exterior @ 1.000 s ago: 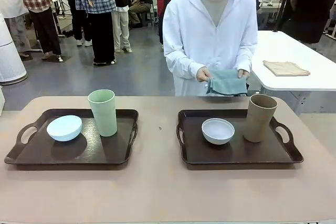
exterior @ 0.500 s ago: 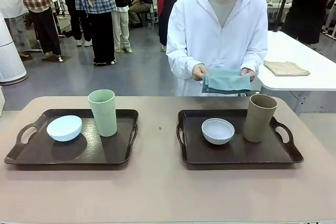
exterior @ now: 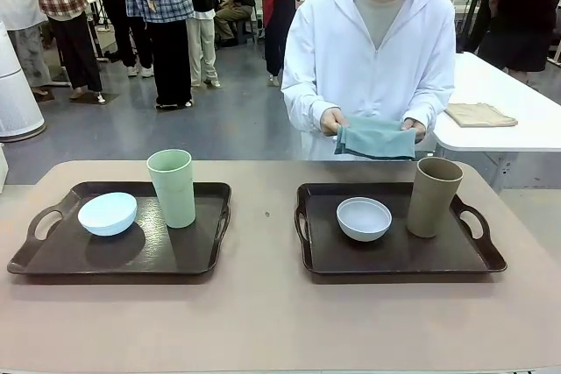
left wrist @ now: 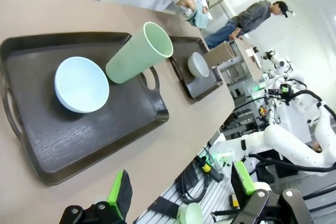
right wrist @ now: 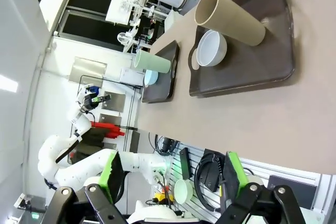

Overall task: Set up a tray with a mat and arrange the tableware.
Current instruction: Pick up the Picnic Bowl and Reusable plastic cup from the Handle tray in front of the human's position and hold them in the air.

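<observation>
Two dark brown trays sit on the table. The left tray [exterior: 53,256] holds a pale blue bowl [exterior: 107,213] and an upright light green cup [exterior: 172,187]. On the right tray [exterior: 394,260] stand a greyish-white bowl [exterior: 364,218] and a brown cup [exterior: 433,196]. Beyond the far edge, a person in white holds a folded teal mat [exterior: 377,137] in both hands. My left gripper [left wrist: 181,190] is open, off the table's near side, with the left tray [left wrist: 73,145] ahead of it. The right gripper [right wrist: 170,174] is open too, the right tray [right wrist: 252,72] ahead.
A white side table [exterior: 517,124] at the back right carries a folded tan cloth [exterior: 478,114]. Bare table surface [exterior: 263,216] lies between the two trays and along the near edge. Several people stand far behind.
The person has shifted slightly to the right behind the right tray, holding the teal mat at about the same height. Trays, bowls and cups have not moved.
</observation>
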`<state>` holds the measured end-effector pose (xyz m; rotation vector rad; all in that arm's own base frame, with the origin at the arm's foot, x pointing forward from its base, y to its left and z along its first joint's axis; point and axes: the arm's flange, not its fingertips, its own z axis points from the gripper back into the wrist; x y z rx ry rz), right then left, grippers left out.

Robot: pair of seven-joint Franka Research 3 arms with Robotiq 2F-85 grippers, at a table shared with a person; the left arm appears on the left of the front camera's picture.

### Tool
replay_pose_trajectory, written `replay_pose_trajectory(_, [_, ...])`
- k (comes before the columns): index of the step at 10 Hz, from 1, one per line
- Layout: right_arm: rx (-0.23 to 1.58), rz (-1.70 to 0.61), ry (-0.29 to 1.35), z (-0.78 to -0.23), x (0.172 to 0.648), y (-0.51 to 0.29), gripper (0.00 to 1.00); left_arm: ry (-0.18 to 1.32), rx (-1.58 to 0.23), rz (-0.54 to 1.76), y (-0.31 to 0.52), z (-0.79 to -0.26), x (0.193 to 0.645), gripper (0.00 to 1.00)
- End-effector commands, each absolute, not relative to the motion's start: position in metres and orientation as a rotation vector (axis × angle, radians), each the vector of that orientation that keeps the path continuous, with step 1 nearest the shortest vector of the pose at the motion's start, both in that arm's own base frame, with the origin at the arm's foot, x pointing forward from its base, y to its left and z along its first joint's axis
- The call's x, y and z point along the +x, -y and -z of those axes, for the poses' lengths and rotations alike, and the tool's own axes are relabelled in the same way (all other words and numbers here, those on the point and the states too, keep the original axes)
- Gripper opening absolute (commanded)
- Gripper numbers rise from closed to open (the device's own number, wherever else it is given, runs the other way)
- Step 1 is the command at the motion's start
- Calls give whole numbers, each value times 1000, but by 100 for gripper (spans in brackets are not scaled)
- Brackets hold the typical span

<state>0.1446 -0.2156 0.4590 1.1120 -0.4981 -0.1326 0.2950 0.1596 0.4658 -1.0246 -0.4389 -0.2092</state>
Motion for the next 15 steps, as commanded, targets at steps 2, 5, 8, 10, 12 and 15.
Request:
replay_pose_trajectory(2, [1126, 142, 511, -460, 142, 218, 100, 449, -1034, 208, -162, -466, 294, 100])
replay_pose_trajectory(5, [1126, 142, 511, -460, 142, 218, 100, 449, -1034, 208, -162, -466, 294, 100])
replay_pose_trajectory(8, [1126, 142, 511, -460, 142, 218, 100, 449, -1034, 208, -162, -466, 294, 100])
replay_pose_trajectory(10, [1126, 142, 511, -460, 142, 218, 100, 449, -1034, 208, -162, -466, 294, 100])
replay_pose_trajectory(12, [1126, 142, 511, -460, 142, 218, 100, 449, -1034, 208, -162, -466, 294, 100])
replay_pose_trajectory(15, [1126, 142, 511, -460, 142, 218, 100, 449, -1034, 208, -162, -466, 294, 100])
